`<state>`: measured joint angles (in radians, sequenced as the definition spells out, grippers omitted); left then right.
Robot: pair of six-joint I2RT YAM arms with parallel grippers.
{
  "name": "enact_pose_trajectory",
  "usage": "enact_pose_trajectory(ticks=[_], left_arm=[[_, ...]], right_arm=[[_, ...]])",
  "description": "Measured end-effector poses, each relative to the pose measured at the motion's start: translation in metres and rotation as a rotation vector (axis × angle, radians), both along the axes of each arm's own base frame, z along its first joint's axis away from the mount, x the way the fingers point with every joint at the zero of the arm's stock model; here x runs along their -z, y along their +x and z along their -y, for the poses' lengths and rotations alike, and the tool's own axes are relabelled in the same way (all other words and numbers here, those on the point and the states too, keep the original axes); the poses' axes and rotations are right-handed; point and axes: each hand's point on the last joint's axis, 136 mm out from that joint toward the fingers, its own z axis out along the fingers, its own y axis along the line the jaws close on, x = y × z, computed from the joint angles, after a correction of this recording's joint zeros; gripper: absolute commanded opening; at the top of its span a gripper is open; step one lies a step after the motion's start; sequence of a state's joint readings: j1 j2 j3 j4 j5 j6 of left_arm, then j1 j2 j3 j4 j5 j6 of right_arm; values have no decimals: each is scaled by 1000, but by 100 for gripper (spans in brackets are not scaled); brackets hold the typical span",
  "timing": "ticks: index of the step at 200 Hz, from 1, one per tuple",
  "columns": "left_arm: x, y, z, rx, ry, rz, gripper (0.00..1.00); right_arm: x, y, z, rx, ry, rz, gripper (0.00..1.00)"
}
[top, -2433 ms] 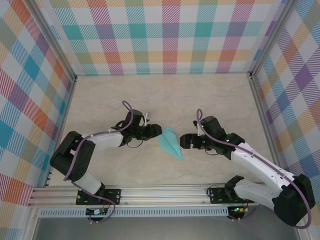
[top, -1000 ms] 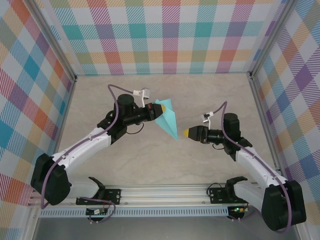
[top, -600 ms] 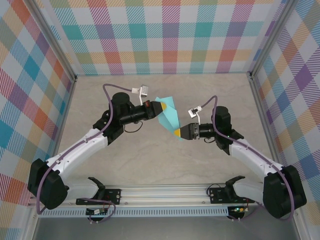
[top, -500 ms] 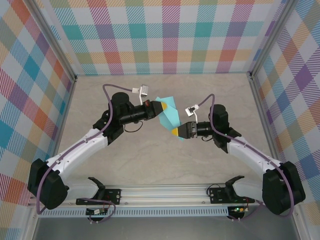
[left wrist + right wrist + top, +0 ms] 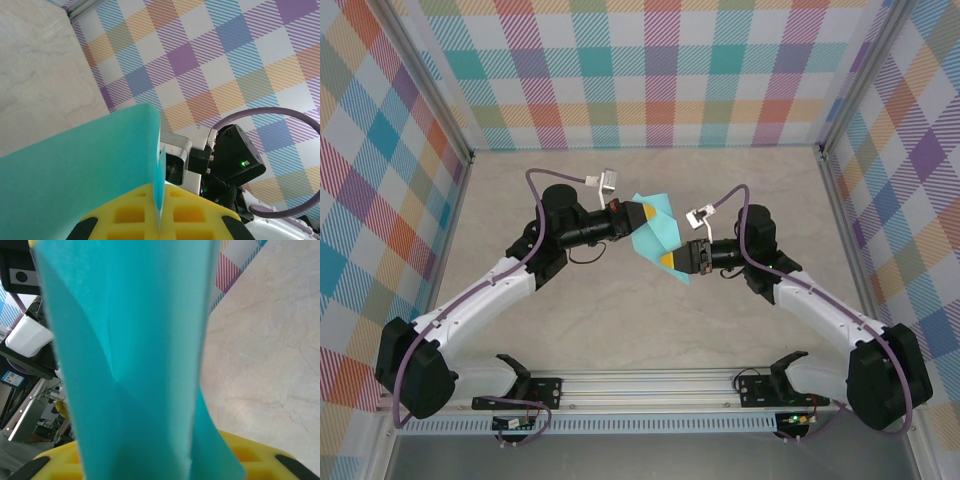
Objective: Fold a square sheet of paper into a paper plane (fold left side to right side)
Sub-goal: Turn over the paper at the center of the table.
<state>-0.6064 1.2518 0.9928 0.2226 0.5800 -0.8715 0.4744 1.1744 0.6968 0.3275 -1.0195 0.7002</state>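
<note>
Paper plane (image 5: 658,235) in left claw (image 5: 642,213)

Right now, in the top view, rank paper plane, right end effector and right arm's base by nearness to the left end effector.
1. Paper plane, clamped in the left end effector.
2. Right end effector, at the plane's lower tip.
3. Right arm's base, bottom right.

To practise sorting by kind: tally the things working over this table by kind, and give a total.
Paper plane: 1
Robot arms: 2 (left arm, right arm)
Total: 3
</note>
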Motion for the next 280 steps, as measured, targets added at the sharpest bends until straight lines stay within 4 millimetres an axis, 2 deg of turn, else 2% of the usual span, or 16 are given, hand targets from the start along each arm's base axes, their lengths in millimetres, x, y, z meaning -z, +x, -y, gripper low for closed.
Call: enact_pose_trajectory(ticks=[17, 35, 56, 77, 112, 137, 156, 214, 248, 280], left_arm=[[4, 0, 0, 1, 17, 3, 36], [16, 1, -3, -14, 68, -7, 58], [37, 0, -17, -66, 183, -11, 70], [51, -4, -44, -155, 318, -1, 78], [49, -16, -93, -309, 473, 61, 80], [41, -22, -120, -401, 521, 111, 81], [38, -26, -136, -462, 546, 138, 81], [37, -34, -178, -626, 608, 165, 81], [34, -39, -196, -696, 623, 177, 82], [34, -41, -204, -727, 637, 177, 82]], right_arm=[[2, -1, 1, 2, -8, 7, 21], [9, -1, 2, 10, -34, -5, 15], [21, 0, 5, 39, -95, -17, 8], [32, 4, 7, 84, -194, -9, 3], [55, 11, 6, 151, -419, 53, 0], [81, 17, 9, 218, -659, 117, 0], [93, 27, 17, 287, -850, 185, 0], [112, 64, 45, 446, -1473, 489, 0], [149, 81, 51, 386, -1849, 659, 0], [189, 84, 50, 257, -2044, 745, 0]])
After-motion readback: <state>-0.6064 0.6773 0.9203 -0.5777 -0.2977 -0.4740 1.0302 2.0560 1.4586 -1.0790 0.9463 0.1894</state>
